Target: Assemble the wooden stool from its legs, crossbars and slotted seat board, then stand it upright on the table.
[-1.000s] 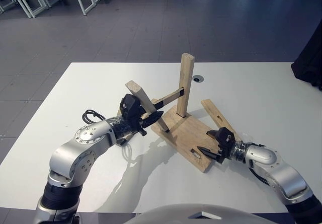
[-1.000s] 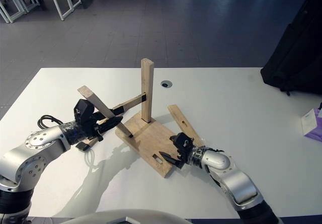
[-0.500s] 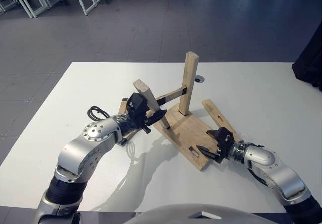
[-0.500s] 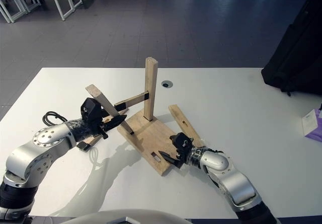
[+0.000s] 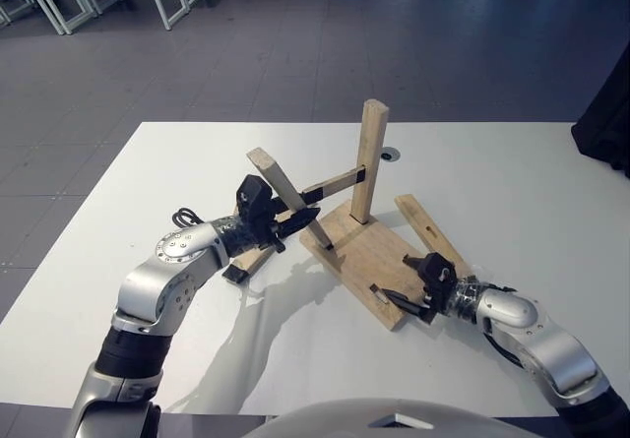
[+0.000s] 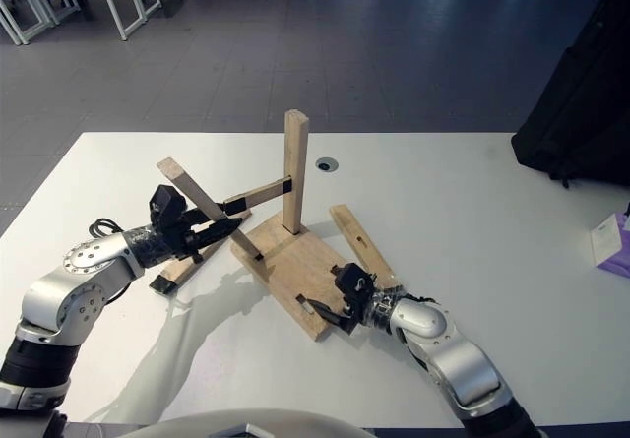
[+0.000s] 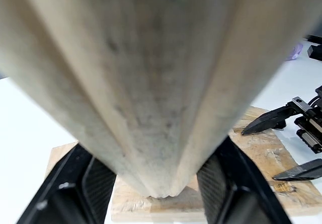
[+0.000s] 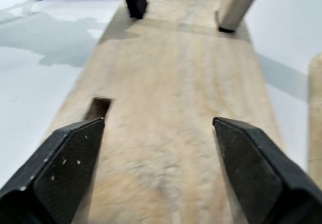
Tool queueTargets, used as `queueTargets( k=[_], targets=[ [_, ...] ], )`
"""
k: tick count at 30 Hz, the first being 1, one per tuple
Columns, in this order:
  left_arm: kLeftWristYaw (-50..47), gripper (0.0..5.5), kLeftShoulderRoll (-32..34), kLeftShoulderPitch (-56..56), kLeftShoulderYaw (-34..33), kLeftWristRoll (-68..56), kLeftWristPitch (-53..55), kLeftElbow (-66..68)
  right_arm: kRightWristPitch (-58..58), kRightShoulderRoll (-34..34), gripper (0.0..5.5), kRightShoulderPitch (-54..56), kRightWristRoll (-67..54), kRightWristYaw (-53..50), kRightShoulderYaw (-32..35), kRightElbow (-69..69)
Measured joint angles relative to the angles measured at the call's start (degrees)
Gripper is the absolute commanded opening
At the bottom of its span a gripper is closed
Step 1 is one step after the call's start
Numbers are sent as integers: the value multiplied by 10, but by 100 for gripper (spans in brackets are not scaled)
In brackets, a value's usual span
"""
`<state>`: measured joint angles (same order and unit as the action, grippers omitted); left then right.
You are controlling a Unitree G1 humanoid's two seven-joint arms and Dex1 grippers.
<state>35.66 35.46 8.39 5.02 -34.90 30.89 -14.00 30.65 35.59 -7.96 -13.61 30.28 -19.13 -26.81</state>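
- Seat board point(image 8: 166, 133): raw wood, coarse matt grain.
- Leaning leg point(image 7: 136, 73): unfinished wood.
- Table point(image 5: 512, 182): smooth; I see slight gloss.
- Right gripper point(image 8: 158, 123) fingers point(image 8: 60, 168): black dimpled plastic.

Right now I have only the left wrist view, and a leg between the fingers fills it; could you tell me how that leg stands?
Observer: The held leg is tilted, with its top leaning to the robot's left and its black lower end at the far end of the board.
Operator: Thank you. Is anything joined to it?
Observer: A crossbar runs from it to an upright leg standing at the same end of the board.
Operator: Are any parts lying loose?
Observer: A loose leg lies flat on the table, just right of the board.
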Motion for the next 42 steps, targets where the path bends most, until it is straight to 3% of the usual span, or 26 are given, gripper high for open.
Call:
queueTargets(
  k=[8, 42],
  targets=[
    [7, 204, 12, 3, 3, 0, 3, -4, 33, 4, 399, -36, 12, -27, -1, -65],
    [71, 204, 4, 135, 69, 15, 25, 140, 33, 4, 399, 4, 20, 19, -1, -33]
  ],
)
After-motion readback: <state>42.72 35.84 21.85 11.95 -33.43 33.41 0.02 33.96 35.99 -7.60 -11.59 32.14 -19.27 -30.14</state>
